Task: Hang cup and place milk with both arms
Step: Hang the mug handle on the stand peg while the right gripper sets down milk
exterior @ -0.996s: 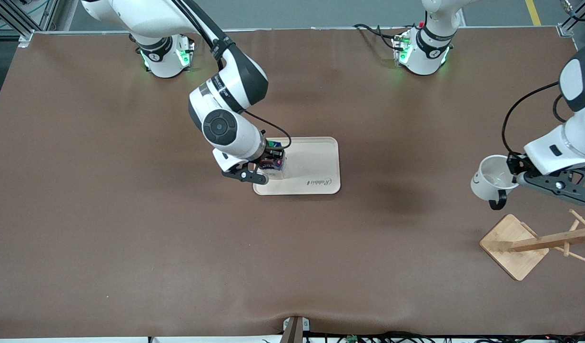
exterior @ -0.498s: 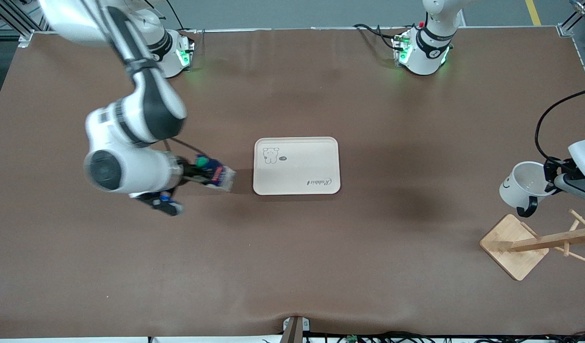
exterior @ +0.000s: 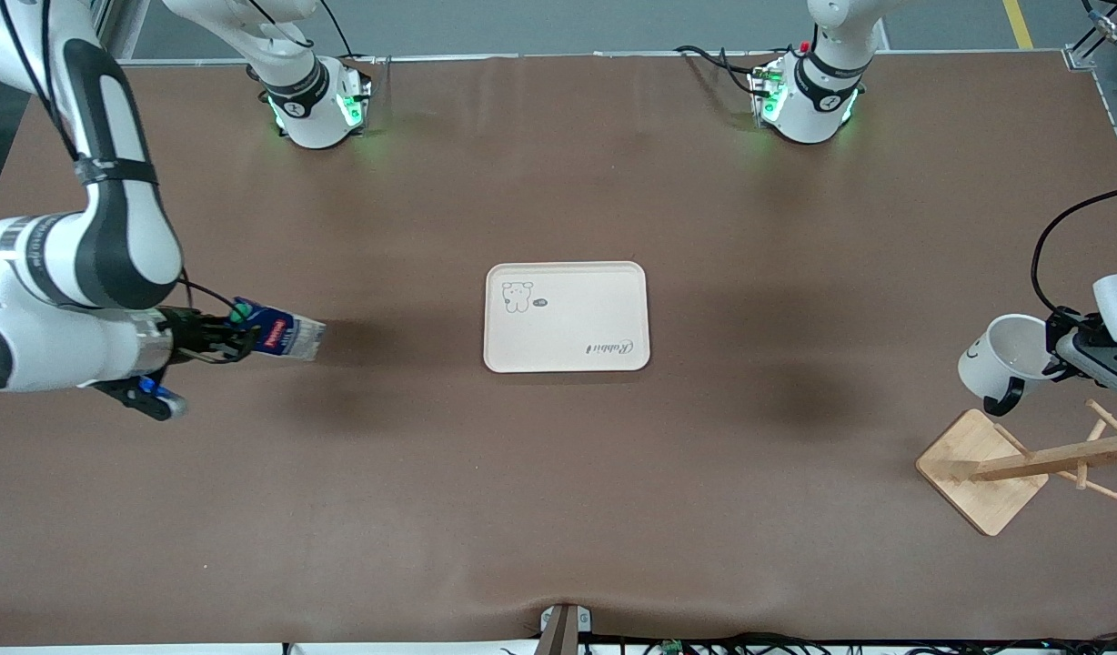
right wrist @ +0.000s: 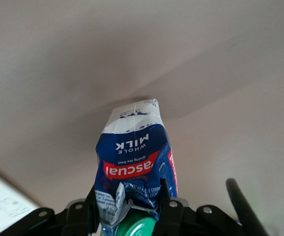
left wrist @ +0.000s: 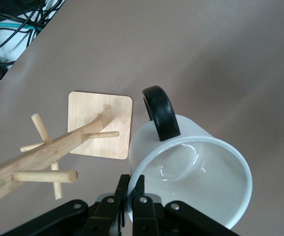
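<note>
Rack (exterior: pixel 1022 466) comes first, nearest the front camera at the left arm's end of the table (exterior: pixel 558 509): a square bamboo base with a slanting wooden post and short pegs sticking out. Just above it hangs the cup (exterior: pixel 1002 357), white, tipped on its side with the mouth open to the camera and the black handle pointing down toward the base. In the left wrist view the cup (left wrist: pixel 191 177) fills the foreground, with the rack (left wrist: pixel 68 142) close beside the handle but not touching it. The left gripper (exterior: pixel 1059 350) has its fingers (left wrist: pixel 132 201) pinched together on the cup's rim, one inside and one outside.

Farther from the camera, mid-table, lies the tray (exterior: pixel 567 317), pale, with a small bear drawing and lettering, nothing on it. It sits well apart from both grippers.

Over bare table toward the right arm's end, the right gripper (exterior: pixel 217 338) is clamped on the top of the milk (exterior: pixel 276 333), which lies tilted almost flat in the air, base pointing toward the tray. The right wrist view shows the milk (right wrist: pixel 134 162) squeezed at its cap end between the two fingers (right wrist: pixel 169 204), the carton creased there
</note>
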Controlling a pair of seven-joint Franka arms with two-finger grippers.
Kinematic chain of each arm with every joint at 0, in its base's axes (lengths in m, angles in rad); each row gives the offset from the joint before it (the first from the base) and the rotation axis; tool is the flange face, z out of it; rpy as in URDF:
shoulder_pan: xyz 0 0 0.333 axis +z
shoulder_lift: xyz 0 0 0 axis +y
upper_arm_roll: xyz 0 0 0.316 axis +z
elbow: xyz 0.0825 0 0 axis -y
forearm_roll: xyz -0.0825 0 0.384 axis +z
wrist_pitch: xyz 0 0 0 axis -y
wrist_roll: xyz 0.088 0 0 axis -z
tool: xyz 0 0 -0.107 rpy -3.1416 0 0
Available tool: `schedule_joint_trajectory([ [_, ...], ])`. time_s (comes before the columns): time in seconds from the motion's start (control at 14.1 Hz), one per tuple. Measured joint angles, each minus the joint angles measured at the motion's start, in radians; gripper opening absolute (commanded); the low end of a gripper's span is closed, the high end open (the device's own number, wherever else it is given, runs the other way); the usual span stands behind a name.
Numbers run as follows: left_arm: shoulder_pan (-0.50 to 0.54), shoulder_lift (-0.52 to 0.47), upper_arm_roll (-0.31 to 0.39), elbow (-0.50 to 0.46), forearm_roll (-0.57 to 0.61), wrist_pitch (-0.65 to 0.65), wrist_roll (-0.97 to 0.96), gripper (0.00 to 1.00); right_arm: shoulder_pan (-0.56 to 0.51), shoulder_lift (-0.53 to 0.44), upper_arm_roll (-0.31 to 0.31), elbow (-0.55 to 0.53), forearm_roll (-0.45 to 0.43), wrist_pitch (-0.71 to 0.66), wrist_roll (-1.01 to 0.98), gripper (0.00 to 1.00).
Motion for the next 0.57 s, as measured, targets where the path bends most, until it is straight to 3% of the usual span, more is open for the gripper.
schedule_joint_trajectory([
  [0.28, 0.026, 0.0, 0.004, 0.002, 0.004, -0.004, 0.085, 0.0, -0.128, -0.055, 0.0, -0.093, -0.04, 0.012, -0.165, 0.27],
  [0.36, 0.031, 0.0, 0.01, 0.002, 0.004, -0.004, 0.11, 0.0, -0.147, -0.056, 0.0, -0.102, -0.051, 0.015, -0.186, 0.34],
  [0.43, 0.032, 0.0, 0.02, 0.003, 0.004, -0.004, 0.133, 0.0, -0.161, -0.056, 0.0, -0.109, -0.062, 0.019, -0.214, 0.46],
  [0.57, 0.033, 0.0, 0.036, 0.007, 0.004, -0.004, 0.169, 0.0, -0.172, -0.056, 0.0, -0.12, -0.073, 0.022, -0.253, 0.96],
])
